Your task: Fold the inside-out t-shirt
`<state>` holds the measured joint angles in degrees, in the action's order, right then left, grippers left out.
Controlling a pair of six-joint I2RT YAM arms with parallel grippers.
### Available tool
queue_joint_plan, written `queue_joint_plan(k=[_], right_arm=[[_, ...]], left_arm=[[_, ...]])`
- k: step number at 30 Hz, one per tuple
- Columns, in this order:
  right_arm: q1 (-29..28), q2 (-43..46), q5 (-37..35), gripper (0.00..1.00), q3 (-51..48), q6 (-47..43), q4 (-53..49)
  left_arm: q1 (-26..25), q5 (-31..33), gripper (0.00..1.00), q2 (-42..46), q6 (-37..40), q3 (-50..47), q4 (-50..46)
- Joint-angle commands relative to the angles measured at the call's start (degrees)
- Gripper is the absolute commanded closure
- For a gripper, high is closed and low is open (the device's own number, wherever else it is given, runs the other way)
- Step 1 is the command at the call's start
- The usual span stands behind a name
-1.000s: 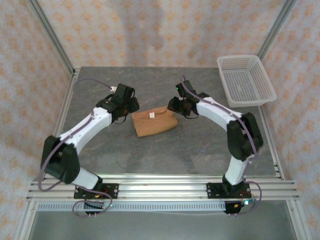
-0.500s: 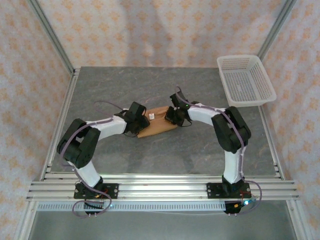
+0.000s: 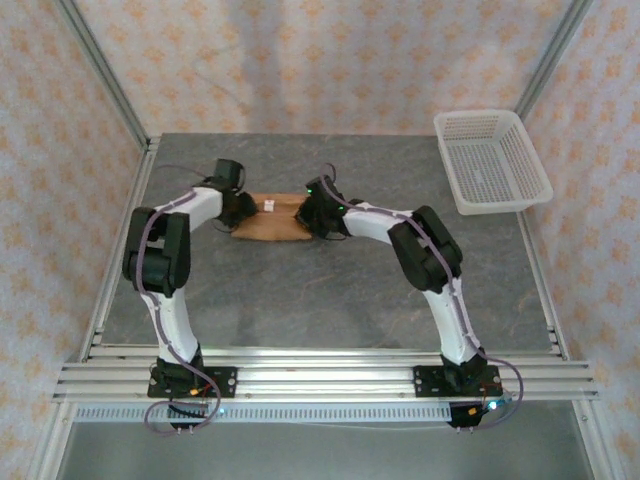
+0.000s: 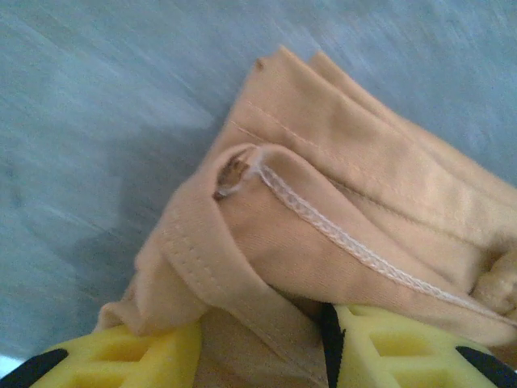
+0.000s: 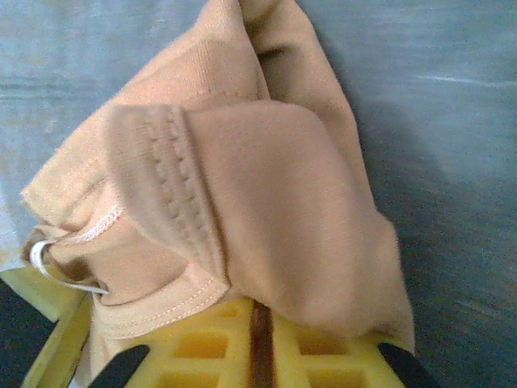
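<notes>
t-shirt (image 3: 270, 222): lying bunched on the desk (image 3: 330, 300)
left pincer (image 4: 262, 343): letting go of its left edge
right pincer (image 5: 258, 323): pinching its right edge
step: we are likely setting the t-shirt down
next: releasing both ends

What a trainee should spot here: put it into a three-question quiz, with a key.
1. True or false: the t-shirt lies inside the white mesh basket.
2. Cloth sits between the fingers of: A) the left claw alone; B) the right claw alone; C) both claws.
3. Fill in: the basket stands at the table's far ___ corner.
Key: 1 false, it lies bunched on the table between the arms; 2 C; 3 right.
</notes>
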<state>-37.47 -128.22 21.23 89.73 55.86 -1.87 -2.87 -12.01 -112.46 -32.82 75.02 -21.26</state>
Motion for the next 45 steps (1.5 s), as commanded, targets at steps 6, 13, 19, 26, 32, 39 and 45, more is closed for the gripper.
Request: queue_joint_plan(k=[6,13,19,26,32,39,45], right_arm=[[1.66,8.98,0.48,0.57,2.05,-6.19,-7.95],[6.53,21.72,-3.15,0.53,-11.16,-8.13,-8.55],[9.36,26.49,-3.7,0.52,-16.01,-9.68,-10.42],[12.03,29.75,-3.63,0.52,-17.4,-11.54,-13.9],[15.51,32.51,-6.21,0.51,-19.87,-16.38,-17.28],[22.96,38.29,-7.64,0.48,-25.75,-22.32,-18.37],[25.52,43.92,-25.77,0.32,-25.45,-37.55,-21.78]], left_arm=[[-2.24,0.12,0.32,12.1,1.0,2.24,-6.51],[-12.05,-2.62,0.29,13.05,-6.29,-1.39,3.16],[-12.28,-7.42,0.29,0.39,-9.29,1.6,6.76],[-1.61,-7.38,0.29,-6.54,-5.21,3.3,-0.7],[10.63,-7.59,0.29,-12.22,4.63,15.44,-8.98],[13.76,-11.28,0.2,-15.85,10.39,24.99,-12.17],[8.82,-3.34,0.0,-4.45,13.94,17.39,-7.67]])
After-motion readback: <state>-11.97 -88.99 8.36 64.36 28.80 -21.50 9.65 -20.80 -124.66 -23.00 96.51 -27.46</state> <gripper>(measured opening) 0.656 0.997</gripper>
